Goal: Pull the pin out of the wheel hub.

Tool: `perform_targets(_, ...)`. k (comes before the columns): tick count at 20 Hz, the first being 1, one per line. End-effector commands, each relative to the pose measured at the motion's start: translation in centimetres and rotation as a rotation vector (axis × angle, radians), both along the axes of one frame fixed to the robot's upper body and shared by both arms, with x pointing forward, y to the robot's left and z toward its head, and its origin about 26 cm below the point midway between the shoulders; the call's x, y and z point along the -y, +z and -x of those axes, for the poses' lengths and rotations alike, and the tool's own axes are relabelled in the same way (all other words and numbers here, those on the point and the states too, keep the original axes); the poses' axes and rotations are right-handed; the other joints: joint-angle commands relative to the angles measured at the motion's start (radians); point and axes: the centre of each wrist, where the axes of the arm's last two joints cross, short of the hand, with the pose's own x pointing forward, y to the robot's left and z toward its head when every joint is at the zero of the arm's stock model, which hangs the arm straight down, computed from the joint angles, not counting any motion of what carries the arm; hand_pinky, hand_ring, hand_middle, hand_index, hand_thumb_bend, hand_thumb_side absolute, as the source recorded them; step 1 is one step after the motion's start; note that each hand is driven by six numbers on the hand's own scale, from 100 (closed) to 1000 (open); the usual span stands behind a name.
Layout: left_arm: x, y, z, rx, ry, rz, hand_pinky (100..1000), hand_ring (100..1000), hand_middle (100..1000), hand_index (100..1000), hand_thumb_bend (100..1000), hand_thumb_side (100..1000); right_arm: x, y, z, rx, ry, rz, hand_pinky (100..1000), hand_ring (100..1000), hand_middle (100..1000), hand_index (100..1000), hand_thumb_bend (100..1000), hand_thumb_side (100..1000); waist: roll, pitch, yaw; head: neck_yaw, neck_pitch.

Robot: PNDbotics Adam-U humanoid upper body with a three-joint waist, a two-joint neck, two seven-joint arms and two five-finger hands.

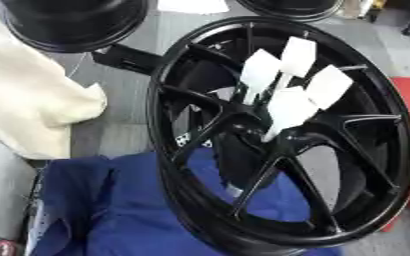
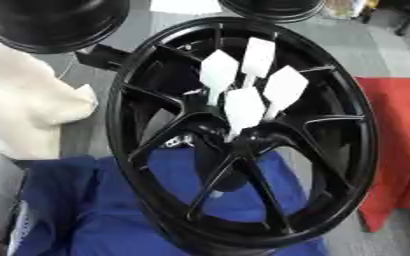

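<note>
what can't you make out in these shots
- Both robot hands: in neither view.
- White pins: where they enter the hub is blurred in both views.
- Second wheel, top left: cut off by the edge.
- Small thing at the left eye view's bottom-left corner: cut off, unidentifiable.

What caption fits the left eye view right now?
Black spoked wheel resting on blue cloth, four white pins standing in its hub, no robot hand in view.
</note>
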Motion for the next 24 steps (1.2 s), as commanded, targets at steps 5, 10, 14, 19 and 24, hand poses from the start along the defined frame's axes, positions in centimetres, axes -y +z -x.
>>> perform_targets(5,0.4,1.0,0.1,0.034,-0.024,-0.012,738,764,669,787,100,737,-1.7,0.3,-1.4,0.006,-0.012,0.015,810,772,769,837,100,747,0.002,-0.018,0.013,-0.019,-0.010)
perform_targets(10,0.5,1.0,0.1,0.032,-0.030,-0.010,738,764,669,787,100,738,-2.9,-0.1,-1.9,0.005,-0.003,0.028,809,778,778,838,100,742,-0.002,-0.018,0.025,-0.036,-0.017)
perform_targets(14,0.5,1.0,0.1,0.032,-0.034,-0.006,738,764,670,786,100,738,-3.8,-0.6,-2.2,-0.004,0.005,0.039,808,780,781,839,100,738,-0.004,-0.020,0.031,-0.041,-0.023)
perform_targets(19,0.7,1.0,0.0,0.029,-0.043,-0.003,738,764,670,786,100,738,-4.7,-0.9,-2.4,-0.012,0.019,0.032,805,775,780,836,100,732,-0.006,-0.020,0.042,-0.053,-0.035)
perform_targets(24,0.7,1.1,0.0,0.031,-0.047,-0.001,739,765,670,786,100,739,-5.4,-1.2,-2.6,-0.019,0.032,0.022,803,772,780,834,100,723,-0.009,-0.018,0.053,-0.062,-0.040)
